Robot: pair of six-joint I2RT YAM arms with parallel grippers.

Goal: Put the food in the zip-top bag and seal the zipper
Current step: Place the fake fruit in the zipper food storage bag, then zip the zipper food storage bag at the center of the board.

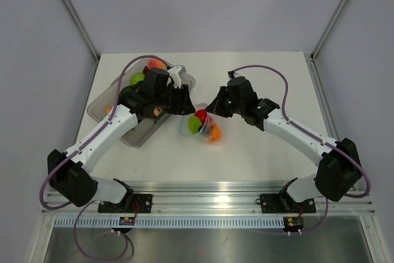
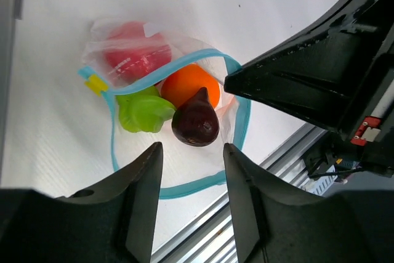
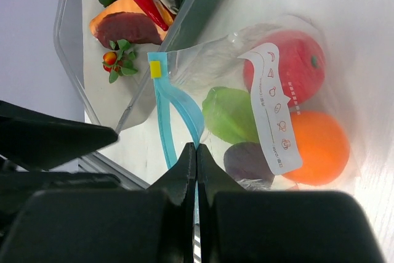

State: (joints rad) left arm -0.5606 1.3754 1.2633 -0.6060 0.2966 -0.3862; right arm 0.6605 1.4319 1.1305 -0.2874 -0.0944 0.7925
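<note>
Top external view: the zip-top bag (image 1: 204, 129) lies near the middle of the white table (image 1: 265, 152). The left gripper (image 1: 186, 101) is at its 11 o'clock and the right gripper (image 1: 212, 108) at its 1 o'clock, both close above it. A clear rigid tub (image 1: 98, 108) sits at the bag's 10 o'clock, under the left arm, with more toy food in it.

From the left wrist, the bag's mouth gapes and the light-blue zipper (image 2: 243, 112) runs as a wide loop. Inside it, a dark purple piece (image 2: 196, 122) lies nearest the camera. An orange piece (image 2: 191, 83) touches it at 12 o'clock and a green piece (image 2: 144, 112) sits at its 9 o'clock. A red piece (image 2: 135, 53) lies deeper, under the film at 11 o'clock. The left fingers (image 2: 144, 183) stand apart with nothing between them, over the 6 o'clock side of the loop.

From the right wrist, the right gripper's fingers are pressed together, pinching the zipper strip where it reaches their tips. A yellow slider (image 3: 156, 69) sits on that strip at 11 o'clock from the pinch.
</note>
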